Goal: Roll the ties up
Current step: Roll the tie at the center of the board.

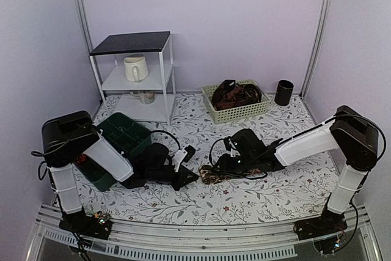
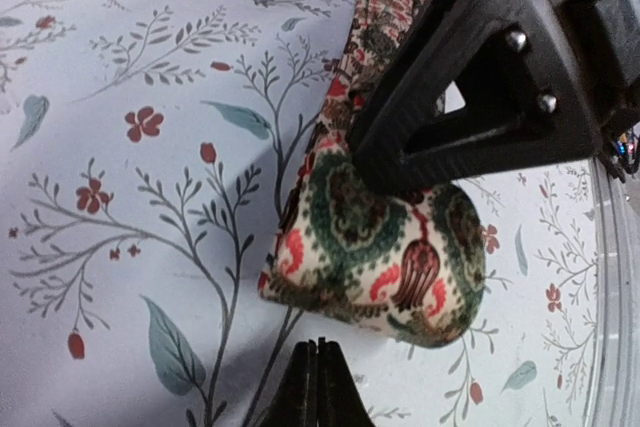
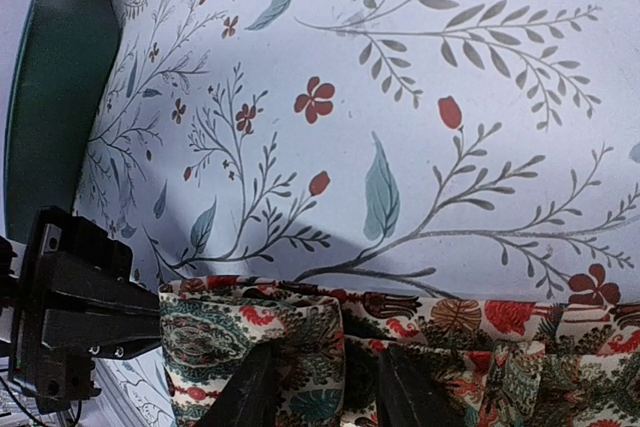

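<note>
A cream tie with a green and red paisley pattern [image 1: 211,177] lies on the floral tablecloth between the two arms. Its folded, rounded end [image 2: 375,247] shows in the left wrist view. My left gripper [image 2: 318,387] is shut and empty, just short of that end. My right gripper [image 3: 325,392] is part open over the tie [image 3: 300,337], and one finger [image 2: 470,77] presses down on the fabric. More ties [image 1: 235,95] lie heaped in the basket at the back. In the top view the left gripper [image 1: 185,174] and the right gripper [image 1: 217,166] are close together.
A pale green basket [image 1: 211,97] stands at the back centre, with a black cup [image 1: 283,91] to its right. A dark green bin [image 1: 122,136] sits by the left arm. A white shelf [image 1: 131,77] holding a mug [image 1: 135,67] stands at the back left.
</note>
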Available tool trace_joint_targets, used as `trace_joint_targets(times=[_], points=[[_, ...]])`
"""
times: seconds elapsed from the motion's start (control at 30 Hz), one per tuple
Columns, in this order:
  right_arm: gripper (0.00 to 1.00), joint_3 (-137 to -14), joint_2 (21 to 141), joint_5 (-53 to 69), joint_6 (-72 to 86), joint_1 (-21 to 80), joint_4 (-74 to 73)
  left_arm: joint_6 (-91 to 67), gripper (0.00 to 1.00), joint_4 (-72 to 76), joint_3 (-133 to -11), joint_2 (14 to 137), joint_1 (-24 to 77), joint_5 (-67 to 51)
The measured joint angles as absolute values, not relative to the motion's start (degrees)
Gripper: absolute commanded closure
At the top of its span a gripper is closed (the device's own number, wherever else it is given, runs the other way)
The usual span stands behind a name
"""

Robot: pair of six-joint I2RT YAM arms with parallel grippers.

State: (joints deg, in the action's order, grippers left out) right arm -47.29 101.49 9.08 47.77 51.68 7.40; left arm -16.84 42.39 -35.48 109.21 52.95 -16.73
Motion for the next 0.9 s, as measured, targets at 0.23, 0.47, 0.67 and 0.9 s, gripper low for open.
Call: trace_joint_targets(times=[0.23, 0.47, 0.67, 0.9], points=[[0.64, -47.3, 101.5, 9.1, 47.8, 51.7, 7.5, -18.4, 1.0, 43.6, -33.7, 109.2, 54.0, -16.7], [0.71, -47.2, 101.0, 8.5, 47.9, 51.7, 7.2, -18.3, 1.0, 43.8, -37.0, 110.0, 54.6, -19.0], [0.79, -46.5, 99.3, 6.5, 47.5, 51.2, 5.4, -16.3, 1.0, 41.8, -41.5, 110.0, 54.6, -20.0], [0.82, -45.3, 99.2, 6.1, 47.0, 51.0, 4.5, -14.4, 1.0, 39.9, -45.6, 110.5, 54.6, -20.5]])
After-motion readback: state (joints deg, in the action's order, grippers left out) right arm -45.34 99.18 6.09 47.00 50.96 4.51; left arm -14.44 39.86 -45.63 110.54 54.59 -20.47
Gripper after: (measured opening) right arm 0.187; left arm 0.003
